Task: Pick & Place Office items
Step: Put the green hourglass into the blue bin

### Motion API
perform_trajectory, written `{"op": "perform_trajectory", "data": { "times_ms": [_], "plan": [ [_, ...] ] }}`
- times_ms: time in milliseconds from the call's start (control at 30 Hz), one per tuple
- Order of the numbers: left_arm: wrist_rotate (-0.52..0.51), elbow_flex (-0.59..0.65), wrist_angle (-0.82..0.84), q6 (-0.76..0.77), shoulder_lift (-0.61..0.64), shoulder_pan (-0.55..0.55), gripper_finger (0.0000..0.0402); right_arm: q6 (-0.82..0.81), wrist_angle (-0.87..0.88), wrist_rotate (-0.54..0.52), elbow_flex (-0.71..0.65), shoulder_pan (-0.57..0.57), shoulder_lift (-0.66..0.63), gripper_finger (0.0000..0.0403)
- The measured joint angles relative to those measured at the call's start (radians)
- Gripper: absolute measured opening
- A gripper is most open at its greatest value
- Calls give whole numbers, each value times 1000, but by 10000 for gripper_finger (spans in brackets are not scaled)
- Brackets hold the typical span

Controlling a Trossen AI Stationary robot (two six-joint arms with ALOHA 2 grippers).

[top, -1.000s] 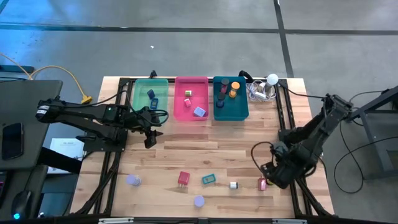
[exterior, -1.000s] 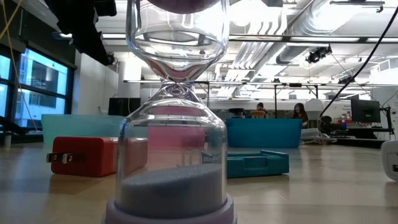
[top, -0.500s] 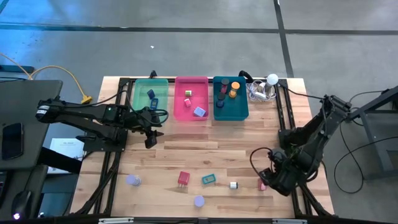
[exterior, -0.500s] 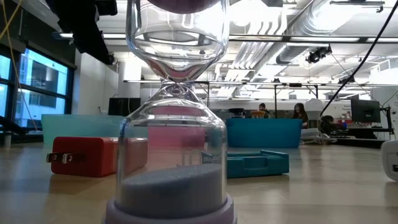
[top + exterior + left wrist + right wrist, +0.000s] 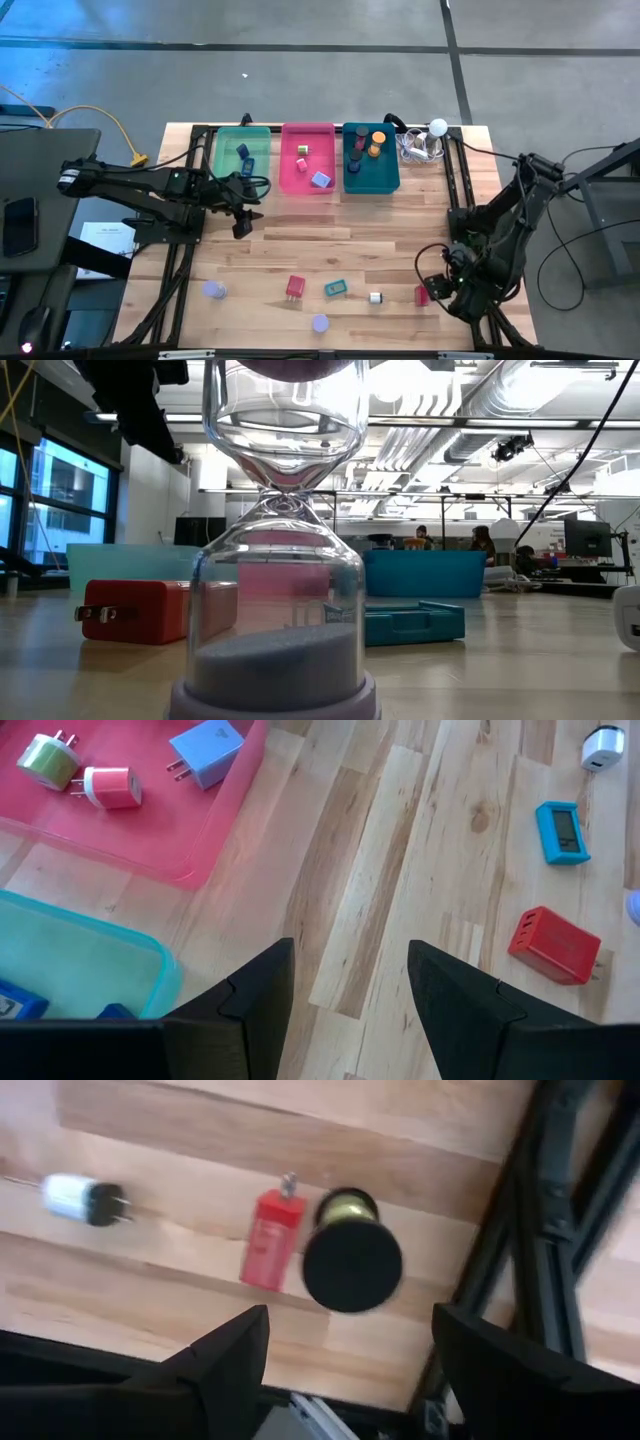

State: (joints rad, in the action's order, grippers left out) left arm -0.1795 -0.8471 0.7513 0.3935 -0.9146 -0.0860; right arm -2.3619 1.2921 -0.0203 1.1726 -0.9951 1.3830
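Right gripper (image 5: 345, 1370), fingers spread, hangs over the small red plug adapter (image 5: 270, 1240) and black-capped spool (image 5: 352, 1262), which touch at the wooden counter's (image 5: 400, 230) near right edge. Risk: closing catches both or knocks one off. Left gripper (image 5: 350, 980) waits spread near the pink plastic tray (image 5: 150, 830).

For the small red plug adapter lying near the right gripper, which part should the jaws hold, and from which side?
Grip the small red plug adapter across its long flat sides, coming straight down from above. It lies flat on the wooden table, prongs at one end; keep clear of the round black spool close beside it.
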Motion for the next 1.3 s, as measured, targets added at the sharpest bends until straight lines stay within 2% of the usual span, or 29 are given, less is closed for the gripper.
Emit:
{"op": "perform_trajectory", "data": {
  "times_ms": [67,233,433,667,933,1133,1300],
  "plan": [
    [0,0,0,0,0,-7,191,0,-11,-26,-7,1,9,270],
    [0,0,0,0,0,-29,191,32,-22,73,-39,2,44,270],
    [0,0,-2,0,0,-37,191,58,-89,-8,-46,6,48,270],
    [0,0,-4,0,0,-37,191,54,-101,-4,-46,10,49,270],
    [0,0,-4,0,0,-37,191,86,-96,3,-46,20,111,270],
    [0,0,-4,0,0,-37,191,112,-87,60,-43,41,138,270],
    [-1,0,-4,0,0,-37,191,113,-84,59,-42,42,144,270]
  ]
}}
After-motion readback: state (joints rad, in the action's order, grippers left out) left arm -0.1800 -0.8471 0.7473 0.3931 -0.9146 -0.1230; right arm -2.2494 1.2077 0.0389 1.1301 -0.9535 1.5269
